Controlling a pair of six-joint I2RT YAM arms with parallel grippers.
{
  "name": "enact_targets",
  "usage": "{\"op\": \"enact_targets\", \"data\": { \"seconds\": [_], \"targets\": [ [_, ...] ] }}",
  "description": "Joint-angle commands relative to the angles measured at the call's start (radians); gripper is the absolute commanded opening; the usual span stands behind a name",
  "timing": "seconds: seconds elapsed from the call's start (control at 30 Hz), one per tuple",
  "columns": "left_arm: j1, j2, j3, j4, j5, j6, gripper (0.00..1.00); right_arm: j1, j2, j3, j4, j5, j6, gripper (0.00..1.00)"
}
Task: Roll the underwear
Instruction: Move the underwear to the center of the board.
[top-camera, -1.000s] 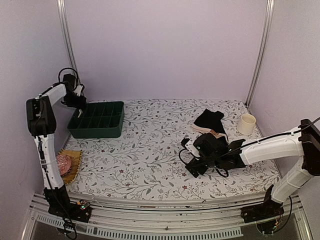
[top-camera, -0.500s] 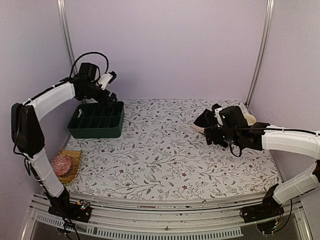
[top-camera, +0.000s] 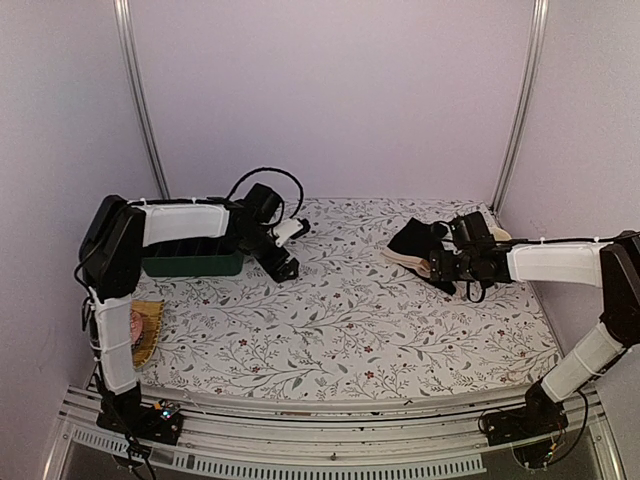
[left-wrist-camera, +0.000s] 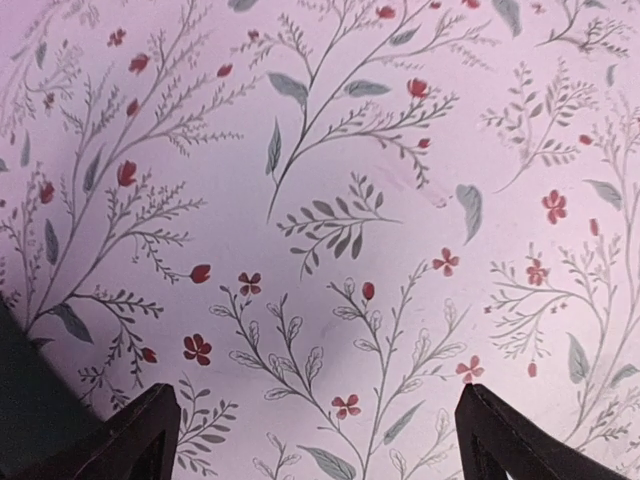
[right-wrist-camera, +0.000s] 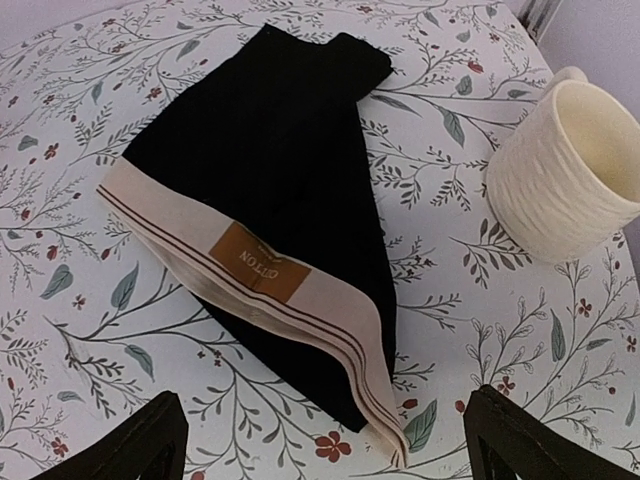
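Note:
The underwear (right-wrist-camera: 270, 150) lies flat at the back right of the table: black fabric with a cream waistband (right-wrist-camera: 310, 305) that carries a brown label. In the top view the underwear (top-camera: 412, 238) is a dark heap with a pale edge. My right gripper (right-wrist-camera: 325, 440) is open just in front of the waistband's near end, with nothing between its fingers; from above, this right gripper (top-camera: 440, 268) hovers at the heap's near side. My left gripper (left-wrist-camera: 315, 430) is open over bare floral cloth; in the top view the left gripper (top-camera: 283, 268) sits low, right of the tray.
A dark green compartment tray (top-camera: 190, 264) stands at the back left, with my left arm reaching across it. A cream ribbed cup (right-wrist-camera: 565, 170) stands right of the underwear. A woven dish (top-camera: 152, 322) lies at the left edge. Metal posts rise at both back corners.
My left arm swung from the back-left corner over the tray down to the table right of it, and its jaws opened. My right gripper moved from the table's front middle back to the underwear.

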Motion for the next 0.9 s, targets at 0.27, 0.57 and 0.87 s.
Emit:
{"op": "enact_targets", "data": {
  "seconds": [0.27, 0.57, 0.87],
  "targets": [
    [0.182, 0.125, 0.025, 0.067, 0.015, -0.117, 0.99, -0.057, 0.132, -0.031, 0.022, -0.122, 0.016, 0.99],
    [0.262, 0.134, 0.003, 0.107, 0.062, -0.135, 0.98, -0.056, 0.229, 0.026, -0.035, -0.159, 0.008, 1.00],
    [0.224, 0.110, -0.024, 0.104, 0.158, -0.157, 0.98, -0.057, 0.280, 0.103, -0.088, -0.079, 0.016, 0.66]
  ]
}}
